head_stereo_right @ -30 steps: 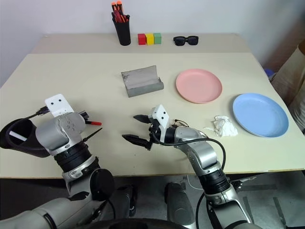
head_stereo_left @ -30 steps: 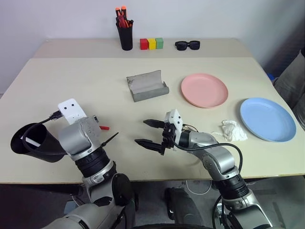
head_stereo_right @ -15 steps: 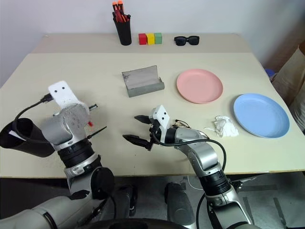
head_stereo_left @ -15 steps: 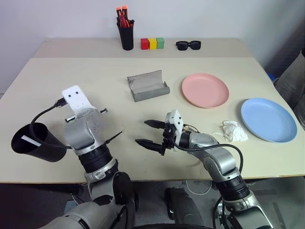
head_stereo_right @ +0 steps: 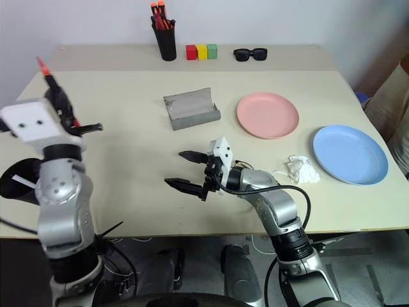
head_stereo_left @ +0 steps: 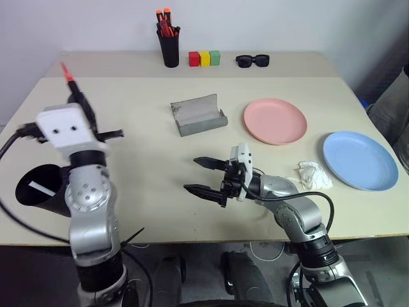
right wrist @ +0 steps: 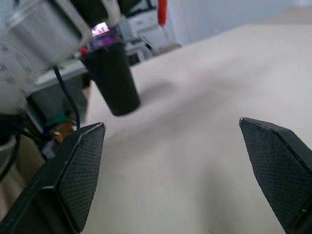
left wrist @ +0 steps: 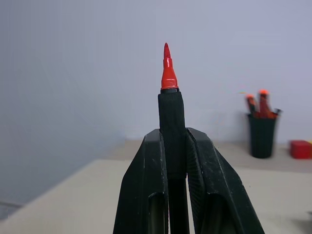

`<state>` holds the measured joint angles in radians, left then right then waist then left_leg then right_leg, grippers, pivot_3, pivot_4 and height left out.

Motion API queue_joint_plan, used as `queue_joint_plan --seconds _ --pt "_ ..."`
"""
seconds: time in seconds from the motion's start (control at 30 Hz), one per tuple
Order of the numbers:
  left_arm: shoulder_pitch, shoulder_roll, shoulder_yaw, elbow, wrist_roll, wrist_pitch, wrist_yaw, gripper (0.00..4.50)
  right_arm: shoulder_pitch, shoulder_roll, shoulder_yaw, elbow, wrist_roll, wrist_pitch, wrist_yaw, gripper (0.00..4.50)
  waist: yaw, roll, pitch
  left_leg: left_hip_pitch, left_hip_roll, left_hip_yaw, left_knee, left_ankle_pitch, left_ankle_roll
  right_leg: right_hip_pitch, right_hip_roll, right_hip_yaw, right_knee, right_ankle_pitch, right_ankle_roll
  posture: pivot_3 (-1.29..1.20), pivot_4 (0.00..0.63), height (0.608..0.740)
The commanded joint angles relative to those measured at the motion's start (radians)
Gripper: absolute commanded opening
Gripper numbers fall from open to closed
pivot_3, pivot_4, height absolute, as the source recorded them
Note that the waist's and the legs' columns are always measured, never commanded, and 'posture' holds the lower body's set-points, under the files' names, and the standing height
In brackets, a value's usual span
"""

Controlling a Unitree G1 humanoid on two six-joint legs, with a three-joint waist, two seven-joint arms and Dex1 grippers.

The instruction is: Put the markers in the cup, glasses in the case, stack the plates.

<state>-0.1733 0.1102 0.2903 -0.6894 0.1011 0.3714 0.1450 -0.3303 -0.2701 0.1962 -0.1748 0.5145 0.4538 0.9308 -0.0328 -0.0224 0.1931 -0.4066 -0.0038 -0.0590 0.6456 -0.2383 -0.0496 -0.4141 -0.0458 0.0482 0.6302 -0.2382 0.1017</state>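
Red-capped marker held aloft, black cup waiting below it.

The left hand (left wrist: 174,161) is clenched on the dark marker (head_stereo_left: 75,94), red cap up, at the upper left of the frame; the marker's long axis runs nearly upright, tilted away. The cup (head_stereo_left: 39,187) sits at the lower left by the tabletop (head_stereo_left: 147,160) edge, below that hand, with the white marker (head_stereo_left: 39,189) already inside. I'd judge the marker must come down and tip cap-first or tail-first into the mouth. The right hand (head_stereo_left: 208,176) hangs released, fingers wide, at frame centre, farther from the cup. The grey case (head_stereo_left: 198,115) and the pink plate (head_stereo_left: 274,120) lie beyond it, the blue plate (head_stereo_left: 360,160) right; pale wall behind.
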Motion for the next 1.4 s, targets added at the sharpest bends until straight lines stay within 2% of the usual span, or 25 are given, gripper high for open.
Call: queue_joint_plan --seconds 0.03,0.17,0.43,0.97,1.4 --pt "0.062 -0.01 0.048 -0.092 0.042 -0.033 0.039 0.04 -0.015 -0.011 -0.009 -0.033 0.023 -0.007 0.025 4.5 0.001 0.0 0.0 0.0 0.0 0.0 0.0 0.0 0.0 0.0 0.0 0.0 0.0 0.0 0.0 0.0 0.15 0.74" --pt "0.161 -0.054 0.069 -0.145 0.105 -0.02 0.094 0.04 -0.016 -0.012 0.008 -0.022 0.016 -0.011 0.042 4.5 0.002 0.0 0.0 0.0 0.0 0.0 0.001 0.0 0.0 0.0 0.0 0.0 0.0 -0.001 -0.002 0.0 0.15 0.74" --pt "0.266 -0.138 0.085 -0.144 0.135 -0.043 0.155 0.04 -0.029 0.005 0.042 0.012 -0.009 -0.031 0.051 4.5 0.015 0.0 0.0 0.0 0.0 0.0 0.001 0.0 0.0 0.001 0.0 0.0 0.0 -0.002 -0.003 0.0 0.15 0.74" --pt "0.319 -0.171 0.16 -0.099 0.092 -0.09 0.179 0.04 -0.007 0.02 0.054 -0.011 0.012 -0.017 0.058 4.5 0.016 0.0 0.0 0.0 0.0 0.0 0.002 0.0 0.0 0.001 0.001 0.0 0.0 -0.002 -0.004 0.0 0.15 0.74" --pt "0.287 -0.19 0.11 -0.131 0.131 -0.038 0.193 0.04 -0.011 0.035 0.048 -0.018 0.024 -0.013 0.057 4.5 0.015 0.0 0.0 0.0 0.0 0.0 0.002 0.0 0.0 0.001 0.001 -0.001 0.0 -0.002 -0.004 0.0 0.15 0.74"
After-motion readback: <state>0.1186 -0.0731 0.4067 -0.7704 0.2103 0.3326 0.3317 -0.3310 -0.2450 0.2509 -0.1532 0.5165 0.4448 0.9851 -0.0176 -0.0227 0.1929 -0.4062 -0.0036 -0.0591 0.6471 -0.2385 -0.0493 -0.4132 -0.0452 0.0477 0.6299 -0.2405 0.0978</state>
